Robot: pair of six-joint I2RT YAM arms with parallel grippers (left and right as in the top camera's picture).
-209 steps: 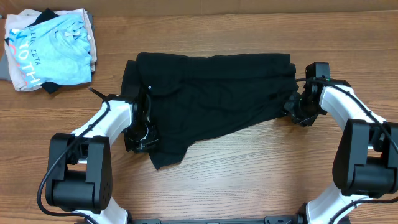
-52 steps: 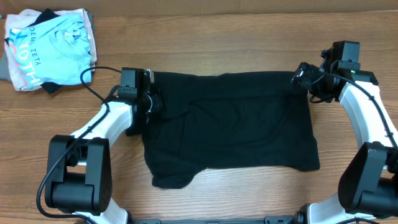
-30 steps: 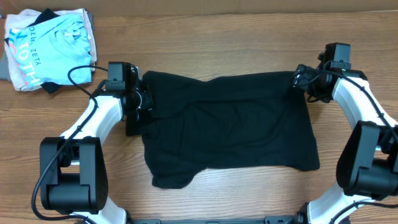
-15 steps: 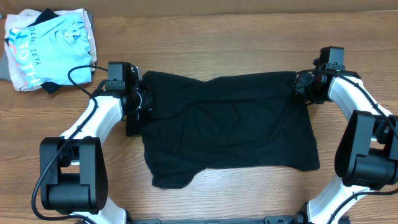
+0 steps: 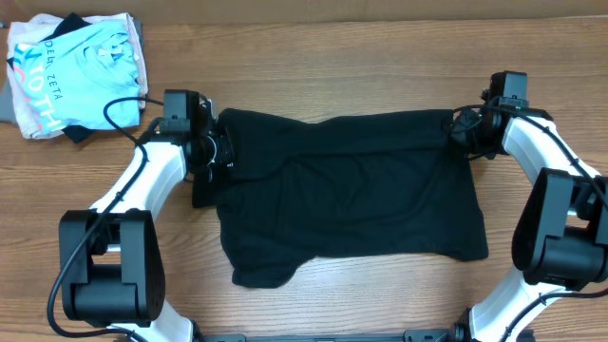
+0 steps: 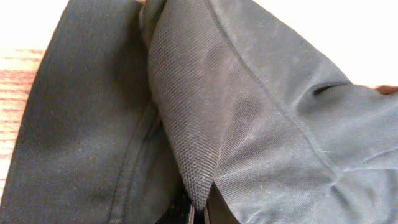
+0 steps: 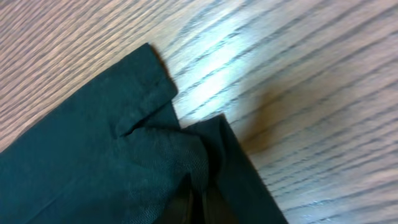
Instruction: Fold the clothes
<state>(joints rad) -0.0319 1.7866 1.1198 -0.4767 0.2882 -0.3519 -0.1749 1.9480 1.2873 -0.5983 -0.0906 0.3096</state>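
White capital letters are printed on the light blue shirt (image 5: 85, 71), which lies folded at the far left of the table (image 5: 323, 304). The letters run sideways across the cloth. A smaller line ends in the word "ZETA"; the word before it is too blurred to spell out with certainty. Beside it, toward the shirt's left edge, runs a line of much larger white letters. Of these "OTH" can be made out, while the letters at either end are lost in the fold.
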